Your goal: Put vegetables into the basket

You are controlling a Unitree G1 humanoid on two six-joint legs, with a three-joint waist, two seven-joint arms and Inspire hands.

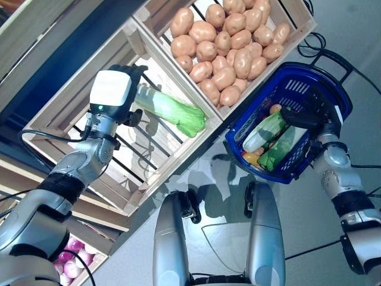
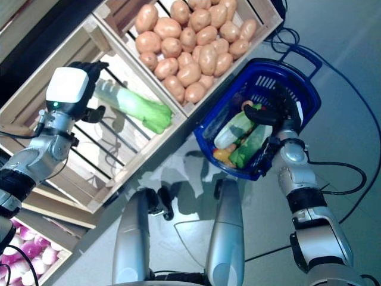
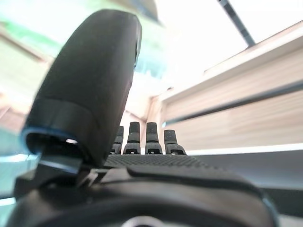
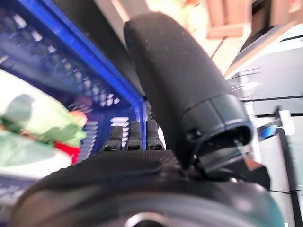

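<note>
Left hand (image 1: 113, 89) is open at the cabbage (image 1: 169, 111) stalk end; its length points across the crate (image 1: 56, 119) toward the basket (image 1: 333, 98), beside the right hand (image 1: 309, 116).

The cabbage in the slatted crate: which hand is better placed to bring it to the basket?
The left hand. It is at the white stem end of the cabbage in the crate. The right hand is at the blue basket, open beside its rim.
</note>
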